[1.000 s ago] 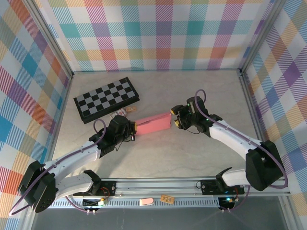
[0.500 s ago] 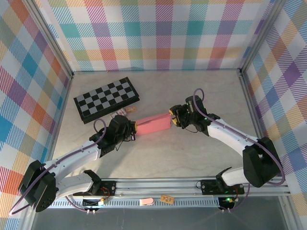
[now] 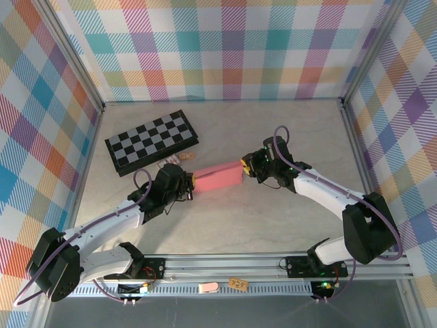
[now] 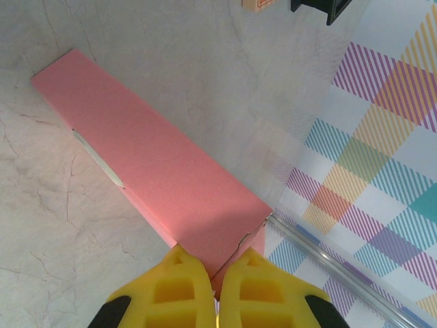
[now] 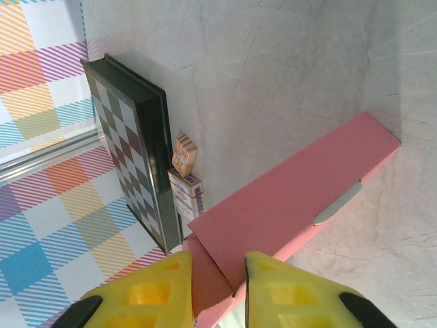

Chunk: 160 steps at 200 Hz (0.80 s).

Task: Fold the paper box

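Note:
The paper box (image 3: 217, 177) is a flat, long pink piece lying in the middle of the table. My left gripper (image 3: 190, 182) holds its left end. In the left wrist view the yellow fingers (image 4: 171, 290) are shut on a corner of the pink box (image 4: 150, 164), which runs away up and left, with a pale slit along one edge. My right gripper (image 3: 244, 167) is at the box's right end. In the right wrist view its fingertips (image 5: 164, 287) sit close on both sides of the pink box's (image 5: 293, 184) end flap, gripper (image 5: 218, 283) closed on it.
A black-and-white checkered board (image 3: 151, 141) lies at the back left, also seen on edge as the board (image 5: 133, 150). Two small cartons (image 5: 184, 174) rest between it and the pink piece. Plaid walls enclose three sides, with a metal rail (image 3: 225, 266) at the near edge.
My right gripper has slid left onto the box's right end and its jaws have narrowed around the flap. The left arm and the box have stayed put.

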### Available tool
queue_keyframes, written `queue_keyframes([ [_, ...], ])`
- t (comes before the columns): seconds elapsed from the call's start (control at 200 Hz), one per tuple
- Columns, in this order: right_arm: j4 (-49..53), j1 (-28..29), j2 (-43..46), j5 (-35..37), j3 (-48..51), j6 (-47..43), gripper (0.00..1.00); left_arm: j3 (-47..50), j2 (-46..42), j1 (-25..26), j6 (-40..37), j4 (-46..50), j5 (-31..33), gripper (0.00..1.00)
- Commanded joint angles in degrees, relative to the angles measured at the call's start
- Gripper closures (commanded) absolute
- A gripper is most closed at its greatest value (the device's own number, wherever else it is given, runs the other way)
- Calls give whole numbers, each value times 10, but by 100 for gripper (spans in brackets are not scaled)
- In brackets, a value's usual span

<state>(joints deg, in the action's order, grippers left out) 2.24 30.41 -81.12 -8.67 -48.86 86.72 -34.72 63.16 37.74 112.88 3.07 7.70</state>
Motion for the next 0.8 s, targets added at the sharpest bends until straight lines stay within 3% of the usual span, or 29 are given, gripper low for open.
queue_keyframes([
  [0.0, 88, 5, -31, -10, 10, -17, 81, 4, 14, -2, 110, 72, 5, 99],
  [0.23, 231, 5, -62, -23, -13, -35, 90, 4, 20, -3, 111, 67, 3, 99],
  [0.46, 385, 5, -119, -44, -82, -76, 88, 0, 20, -2, 112, 71, 3, 99],
  [0.555, 428, 5, -130, -43, -111, -95, 81, 0, 20, -2, 113, 71, 3, 99],
  [0.795, 465, 5, -146, -47, -135, -135, 76, -2, 20, -3, 112, 74, 3, 99],
])
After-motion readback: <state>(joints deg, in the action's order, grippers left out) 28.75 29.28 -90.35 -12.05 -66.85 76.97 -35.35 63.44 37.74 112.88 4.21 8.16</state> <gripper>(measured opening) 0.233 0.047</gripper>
